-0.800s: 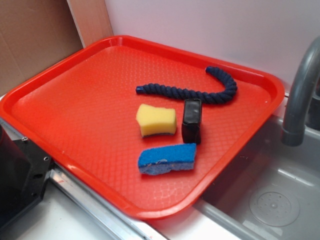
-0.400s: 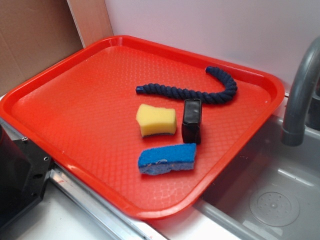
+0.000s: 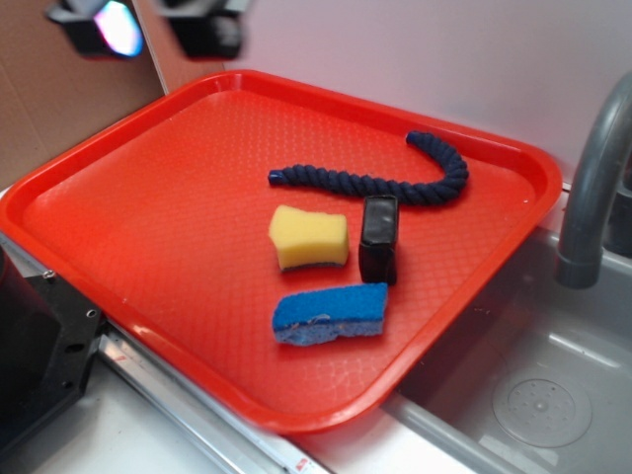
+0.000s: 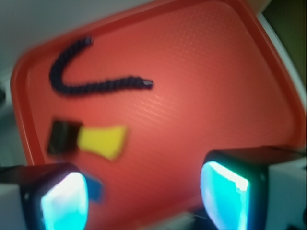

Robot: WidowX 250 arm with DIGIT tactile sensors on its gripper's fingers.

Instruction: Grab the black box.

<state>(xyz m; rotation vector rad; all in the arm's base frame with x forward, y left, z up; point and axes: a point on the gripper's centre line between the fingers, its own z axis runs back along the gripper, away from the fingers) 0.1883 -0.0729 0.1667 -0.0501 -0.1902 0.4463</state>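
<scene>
I found the black box (image 3: pixel 379 239) lying flat on the red tray (image 3: pixel 148 197), toward its right edge and roughly midway between the far and near rims, nothing gripping it. It was a small glossy block with rounded edges, its long axis running from far rim to near rim. The yellow sponge (image 3: pixel 308 237) sat just beside its left long face, touching or nearly so. The blue sponge (image 3: pixel 331 313) lay near its near end, and the navy rope (image 3: pixel 395 182) curved close past its far end.

The gripper (image 3: pixel 148 25) hung high over the tray's far-left corner, well apart from the box and blurred. In the wrist view its two pads (image 4: pixel 64 201) stood wide apart with nothing between them.

My judgement: the step in hand was the approach. I would carry the gripper across to above the box, turn the wrist so the pads close across the narrow width, and descend straight. The left pad must slip between box and yellow sponge; that gap looked tight, so crowding the sponge was the chief risk.

The box looked hard and slick and may slide under a weak pinch. The sponges appeared soft and porous, the rope twisted and limp, the tray rigid with a fine pebbled texture.
</scene>
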